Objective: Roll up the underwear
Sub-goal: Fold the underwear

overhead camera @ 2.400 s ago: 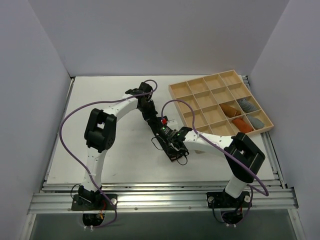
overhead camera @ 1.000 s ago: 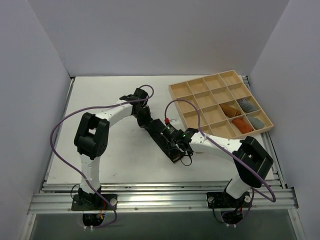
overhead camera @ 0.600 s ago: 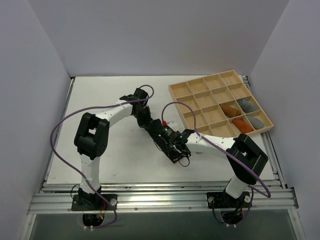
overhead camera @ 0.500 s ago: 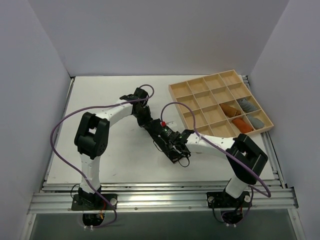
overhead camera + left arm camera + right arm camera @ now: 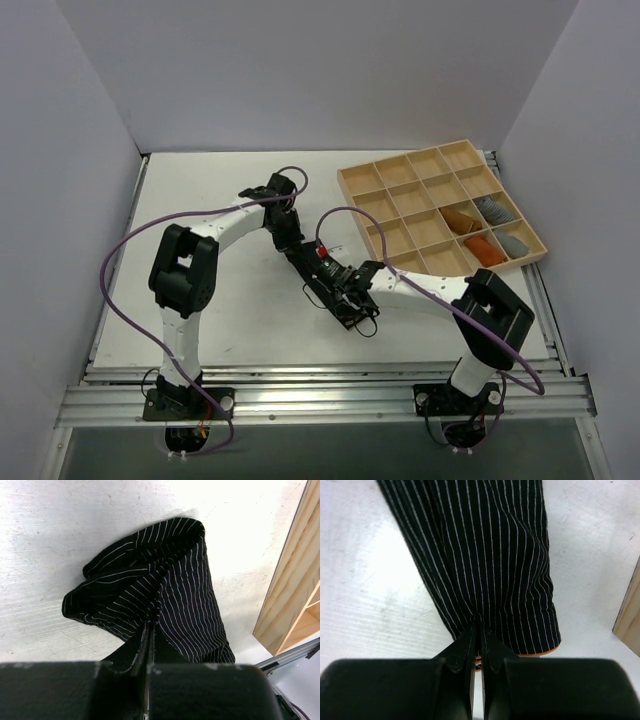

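The underwear [image 5: 150, 575] is black with thin pale pinstripes and lies bunched on the white table. In the top view it is a dark strip [image 5: 312, 276] between the two grippers. My left gripper [image 5: 150, 626] is shut, pinching a fold of the fabric at the near side of the bunch. In the right wrist view the underwear [image 5: 490, 555] stretches away from my right gripper [image 5: 479, 629], which is shut on its near hem; an orange trim shows beside the fingers. From above, the left gripper [image 5: 291, 248] and right gripper [image 5: 338, 292] stand close together mid-table.
A wooden compartment tray [image 5: 346, 179] sits at the back right, holding orange rolls [image 5: 460, 218] and grey rolls [image 5: 492, 208]. Its edge shows in the left wrist view [image 5: 290, 595] and the right wrist view [image 5: 627, 615]. Purple cables arch over both arms.
My right gripper has closed on the underwear's hem and the right arm has shifted slightly left. The left gripper stays shut on the fabric, unmoved over the last second.
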Controlling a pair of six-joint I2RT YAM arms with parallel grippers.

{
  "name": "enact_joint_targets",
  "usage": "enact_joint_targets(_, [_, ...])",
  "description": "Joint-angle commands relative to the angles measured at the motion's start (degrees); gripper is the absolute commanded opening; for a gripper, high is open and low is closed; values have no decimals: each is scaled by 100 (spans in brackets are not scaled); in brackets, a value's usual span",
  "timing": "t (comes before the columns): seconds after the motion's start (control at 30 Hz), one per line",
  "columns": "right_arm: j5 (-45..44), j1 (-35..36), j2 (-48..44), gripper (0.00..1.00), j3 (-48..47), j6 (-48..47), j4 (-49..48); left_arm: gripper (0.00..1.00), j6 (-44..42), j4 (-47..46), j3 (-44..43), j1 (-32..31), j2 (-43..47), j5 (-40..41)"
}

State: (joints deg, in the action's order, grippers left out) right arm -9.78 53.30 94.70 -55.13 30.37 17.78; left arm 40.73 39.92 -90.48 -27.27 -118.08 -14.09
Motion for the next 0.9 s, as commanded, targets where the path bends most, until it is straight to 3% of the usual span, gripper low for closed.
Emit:
enact_joint_targets(0.0, [-59,172,-311,0,-208,83,533,2,-127,68,-225,37,-22,143])
enact_joint_targets(0.53, [55,418,-601,0,-112,382,499,2,-197,-19,171,46,57,266])
enact_joint_targets(0.87, [345,805,-408,0,591,874,-143,2,-171,-116,504,46,180,363])
